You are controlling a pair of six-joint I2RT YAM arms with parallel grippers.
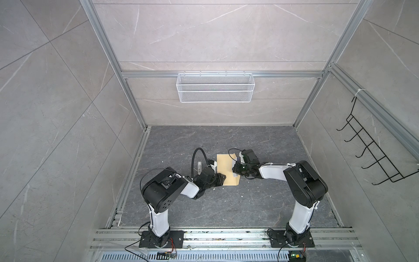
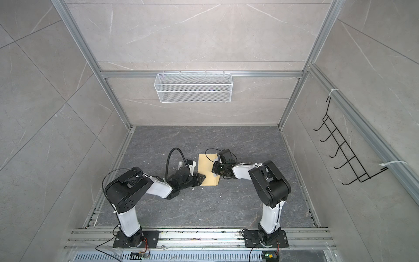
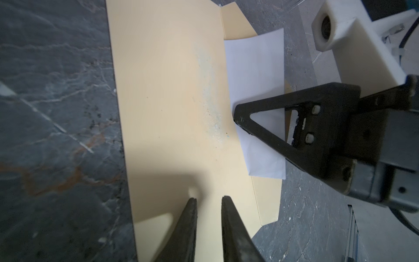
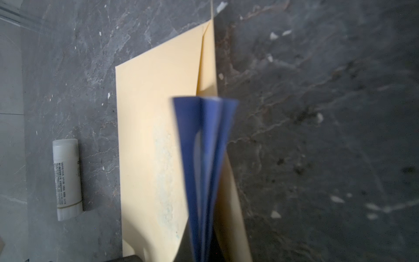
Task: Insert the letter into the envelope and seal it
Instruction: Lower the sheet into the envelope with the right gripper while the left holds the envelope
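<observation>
Left gripper (image 3: pixel 209 199): black jaws narrowly apart, nothing between them, tips at the near end of a long plain tan paper envelope (image 3: pixel 170 102) lying flat on the dark grey stone-look tabletop (image 1: pixel 226 204). Right gripper (image 3: pixel 237 116): clamped on the folded white, blue-bordered paper letter (image 3: pixel 256 74) at the envelope's right edge, over the open flap (image 3: pixel 238 25). White cylindrical glue stick (image 4: pixel 66 179): just left of the envelope.

Folded blue-edged letter (image 4: pixel 205 158) over tan envelope (image 4: pixel 147 136); glue stick (image 4: pixel 67 179) lying apart on dark tabletop (image 4: pixel 317 113).
</observation>
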